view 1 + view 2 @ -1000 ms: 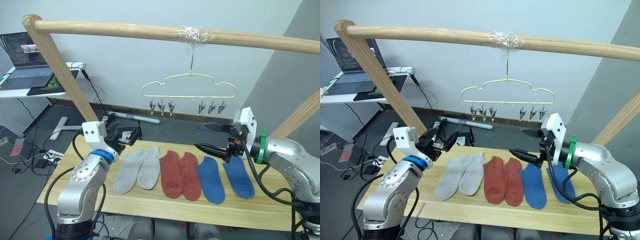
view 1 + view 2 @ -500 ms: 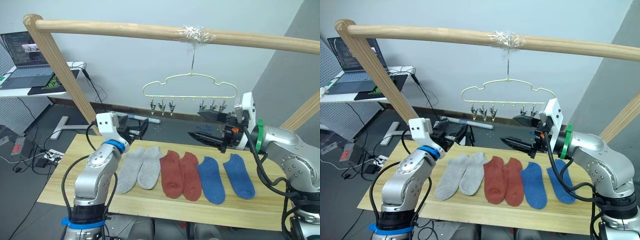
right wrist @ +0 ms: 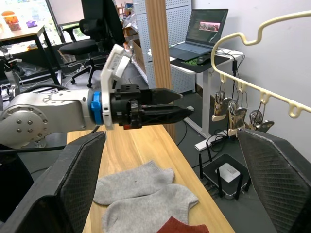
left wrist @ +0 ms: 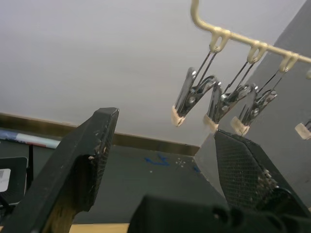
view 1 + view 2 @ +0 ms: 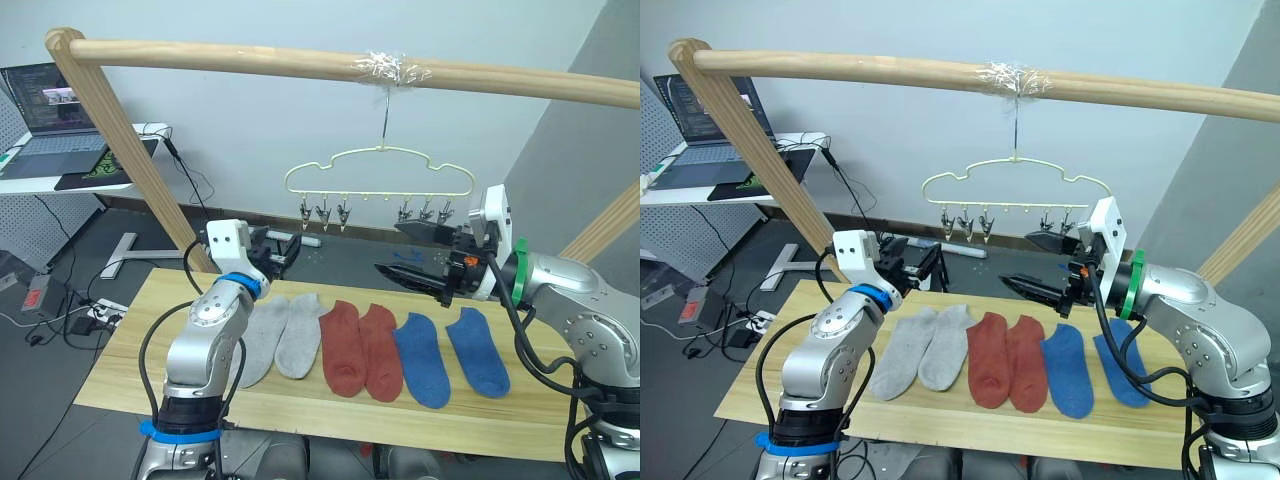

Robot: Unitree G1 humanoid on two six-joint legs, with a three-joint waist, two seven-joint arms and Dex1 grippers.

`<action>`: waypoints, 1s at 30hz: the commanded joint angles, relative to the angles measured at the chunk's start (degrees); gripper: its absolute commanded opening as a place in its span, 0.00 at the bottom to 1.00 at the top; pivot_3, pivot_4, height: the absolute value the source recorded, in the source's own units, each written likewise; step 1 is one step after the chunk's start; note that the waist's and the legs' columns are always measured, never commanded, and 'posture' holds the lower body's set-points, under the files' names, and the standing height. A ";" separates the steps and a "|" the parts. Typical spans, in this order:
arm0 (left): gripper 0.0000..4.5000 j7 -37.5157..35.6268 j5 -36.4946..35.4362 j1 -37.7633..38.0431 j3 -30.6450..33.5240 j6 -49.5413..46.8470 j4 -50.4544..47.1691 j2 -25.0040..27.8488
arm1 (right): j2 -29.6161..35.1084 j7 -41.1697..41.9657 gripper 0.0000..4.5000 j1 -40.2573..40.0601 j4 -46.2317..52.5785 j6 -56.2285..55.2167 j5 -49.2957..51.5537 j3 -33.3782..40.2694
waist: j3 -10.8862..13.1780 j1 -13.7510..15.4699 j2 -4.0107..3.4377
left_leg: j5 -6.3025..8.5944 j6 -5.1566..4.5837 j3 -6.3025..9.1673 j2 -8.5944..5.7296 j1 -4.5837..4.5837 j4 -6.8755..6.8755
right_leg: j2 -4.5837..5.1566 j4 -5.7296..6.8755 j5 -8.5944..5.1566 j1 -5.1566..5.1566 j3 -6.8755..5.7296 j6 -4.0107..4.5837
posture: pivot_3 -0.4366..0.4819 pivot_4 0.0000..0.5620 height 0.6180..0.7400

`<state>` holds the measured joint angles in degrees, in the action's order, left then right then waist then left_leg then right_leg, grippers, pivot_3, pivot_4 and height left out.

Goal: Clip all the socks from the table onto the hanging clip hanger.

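The left gripper (image 5: 285,249) hangs in the air with its fingers spread wide and nothing between them, pointing toward the right arm and very slightly downward. Directly below and a little ahead of it lie the two light grey socks (image 5: 274,336), flat on the bench (image 5: 120,350), toes toward the robot and cuffs away, their long axes running roughly front to back. Above and beyond its fingertips hang the first three metal clips (image 4: 214,102) of the clip hanger (image 5: 380,170), which the left wrist view shows close ahead.

The right gripper (image 5: 395,250) is also empty and wide open, held level and pointing back toward the left arm. Beneath it lie the two blue socks (image 5: 450,355), and between those and the grey pair sit the two rust red socks (image 5: 360,350), all six side by side in one row, none yet clipped. The hanger's other three clips (image 5: 424,213) hang just above and behind this gripper.

The hanger dangles by its hook from the wooden pole (image 5: 250,60), midway between the two arms.

Judging from this, a grey sock is the left arm's nearest pick: straight down, then up to the clips overhead.
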<state>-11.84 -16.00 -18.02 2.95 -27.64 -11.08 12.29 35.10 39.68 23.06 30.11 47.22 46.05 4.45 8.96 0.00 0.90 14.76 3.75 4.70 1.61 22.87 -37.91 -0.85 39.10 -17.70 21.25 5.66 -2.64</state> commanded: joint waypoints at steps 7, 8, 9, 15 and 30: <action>0.55 1.55 4.17 -5.07 -1.26 5.13 5.63 -2.64 | 0.50 -0.65 1.00 0.54 2.28 -0.53 1.16 0.93 | 0.00 0.00 0.00 | 0.00 0.00 0.00 0.00 0.00 0.01 | 0.00 0.00 0.00 0.01 0.00 0.00 | 0.52 0.20 1.00; 0.55 1.64 4.46 -5.43 -1.33 5.41 6.20 -2.87 | 0.52 -0.75 1.00 0.55 2.40 -0.49 1.24 0.95 | 0.00 0.00 0.00 | 0.00 0.00 0.00 0.00 0.01 0.00 | 0.00 0.00 0.00 0.01 0.00 -0.01 | 0.52 0.20 1.00; 0.55 1.69 4.74 -5.73 -1.37 5.70 6.75 -3.09 | 0.55 -0.81 1.00 0.55 2.49 -0.47 1.30 0.97 | 0.00 -0.02 0.00 | 0.00 0.00 -0.01 -0.02 0.01 0.00 | 0.00 0.00 0.00 0.01 0.01 -0.01 | 0.52 0.20 1.00; 0.55 1.51 5.99 -7.56 -2.14 6.79 9.91 -4.42 | 0.66 -1.42 1.00 0.73 2.99 -0.22 1.76 1.21 | 0.00 -0.07 0.00 | 0.00 0.00 0.00 -0.01 0.02 0.02 | 0.00 -0.01 0.00 0.03 0.00 -0.01 | 0.51 0.21 1.00; 0.55 4.58 9.55 -13.46 -1.65 10.86 17.89 -5.58 | 1.18 -3.48 1.00 -0.57 4.60 0.59 2.76 1.84 | 0.01 -0.16 0.01 | 0.00 0.00 0.00 -0.01 0.04 0.02 | 0.00 -0.02 0.01 0.04 0.00 -0.02 | 0.48 0.22 1.00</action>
<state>-7.85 -6.88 -30.05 0.74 -18.36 7.44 6.92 35.72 36.59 22.51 32.63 48.08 47.94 4.55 8.97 -0.16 0.92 14.76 3.75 4.69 1.59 22.91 -37.89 -0.86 39.08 -17.69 21.29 5.67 -2.66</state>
